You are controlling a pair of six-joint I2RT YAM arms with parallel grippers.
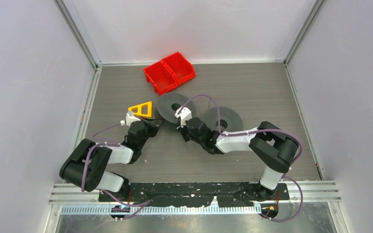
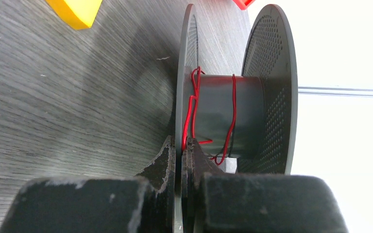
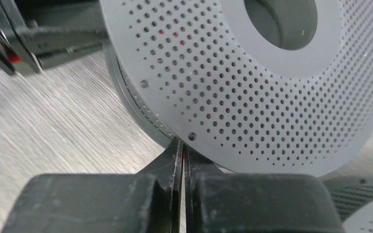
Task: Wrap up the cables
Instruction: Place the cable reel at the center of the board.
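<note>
A dark grey spool (image 1: pixel 176 108) lies at mid-table. In the left wrist view it stands on edge, and the thin red cable (image 2: pixel 232 112) runs in a few loose turns round its core. My left gripper (image 1: pixel 153 124) is shut on the spool's left flange (image 2: pixel 188 58), which sits between the closed jaws (image 2: pixel 180 146). My right gripper (image 1: pixel 184 127) is at the spool's near edge, under the perforated flange (image 3: pixel 233 82). Its jaws (image 3: pixel 182 148) are shut on a short bit of red cable. More red shows through the flange holes.
A second dark grey spool (image 1: pixel 222 119) lies right of the first, touching it, and shows at the corner of the right wrist view (image 3: pixel 364 206). A yellow triangular piece (image 1: pixel 142 109) lies left of the spools. A red two-compartment bin (image 1: pixel 169 72) stands behind. Enclosure walls surround the table.
</note>
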